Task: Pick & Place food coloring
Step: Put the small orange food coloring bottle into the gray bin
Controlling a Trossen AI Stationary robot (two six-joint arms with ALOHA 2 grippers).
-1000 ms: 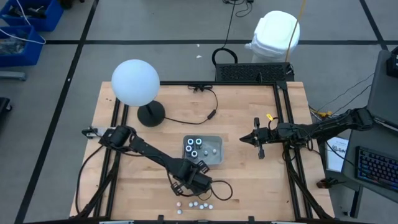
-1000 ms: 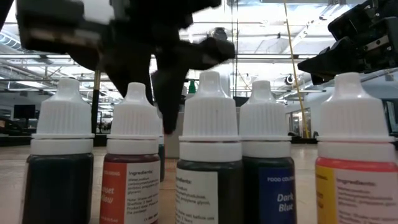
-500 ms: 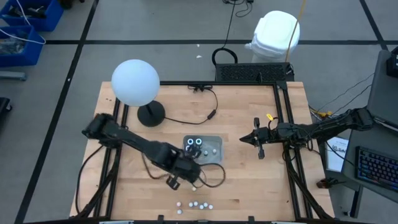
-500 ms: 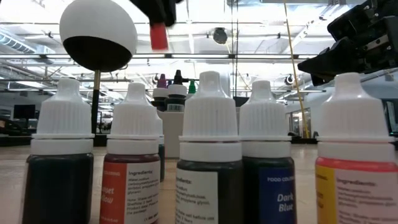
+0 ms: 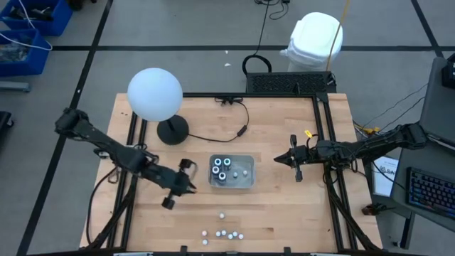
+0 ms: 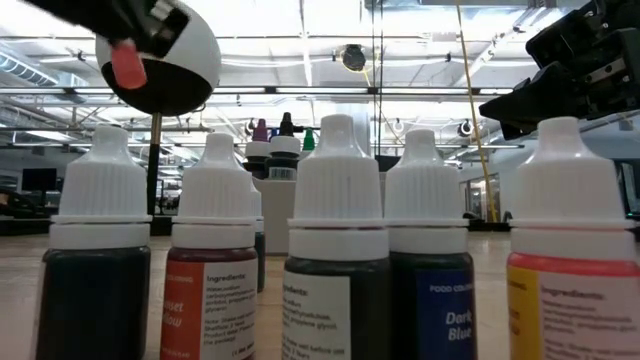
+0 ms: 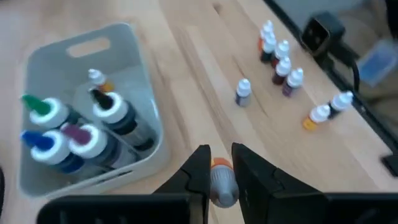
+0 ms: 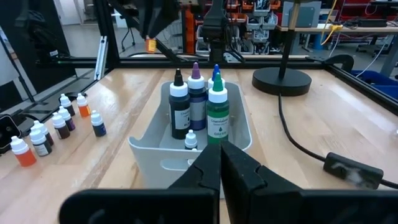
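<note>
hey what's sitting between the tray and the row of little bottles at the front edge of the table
One small bottle stands alone on bare wood between the tray and the front row of bottles; the high view shows it.

Light: bright and even from ceiling strips above my table [image 5: 284, 206].
Shadows: soft, faint.
Glare: overexposed ceiling in low view.
Blur: my left gripper [image 7: 217, 167] and its bottle [image 7: 221, 180] smear.
</note>
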